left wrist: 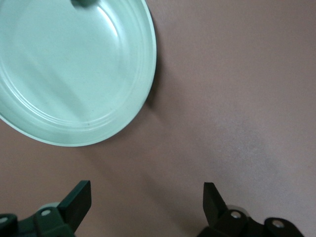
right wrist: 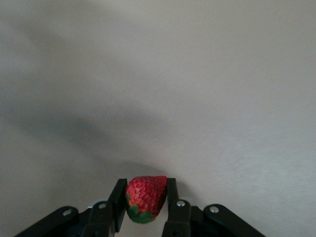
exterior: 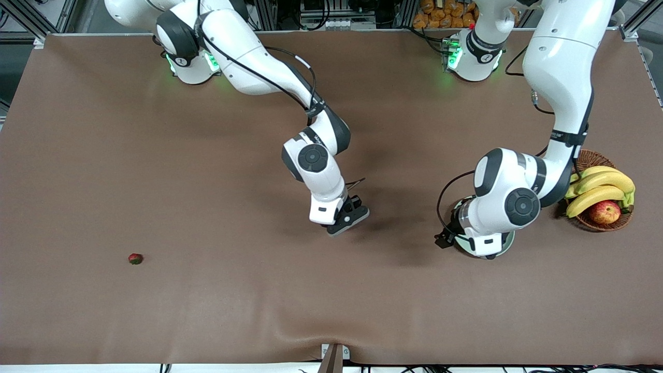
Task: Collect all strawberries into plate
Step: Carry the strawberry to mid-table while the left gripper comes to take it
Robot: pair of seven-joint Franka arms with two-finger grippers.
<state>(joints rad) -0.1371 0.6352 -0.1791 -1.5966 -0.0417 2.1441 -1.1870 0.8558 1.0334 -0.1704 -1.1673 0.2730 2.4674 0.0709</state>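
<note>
My right gripper (right wrist: 145, 185) is shut on a red strawberry (right wrist: 144, 198) with a green leafy top. It hangs over the bare middle of the table (exterior: 348, 220). Another strawberry (exterior: 135, 258) lies alone on the table toward the right arm's end, nearer the front camera. The pale mint-green plate (left wrist: 74, 74) sits below my left arm's hand, which covers most of it in the front view, so only its rim (exterior: 509, 242) shows. My left gripper (left wrist: 145, 192) is open and empty, over the mat just beside the plate. A small dark green shape (left wrist: 84, 2) shows on the plate at the picture's edge.
A brown wicker basket (exterior: 590, 158) with bananas (exterior: 601, 187) and a red-yellow apple (exterior: 604, 212) stands beside the plate, at the left arm's end of the table. A brown mat (exterior: 207, 290) covers the table.
</note>
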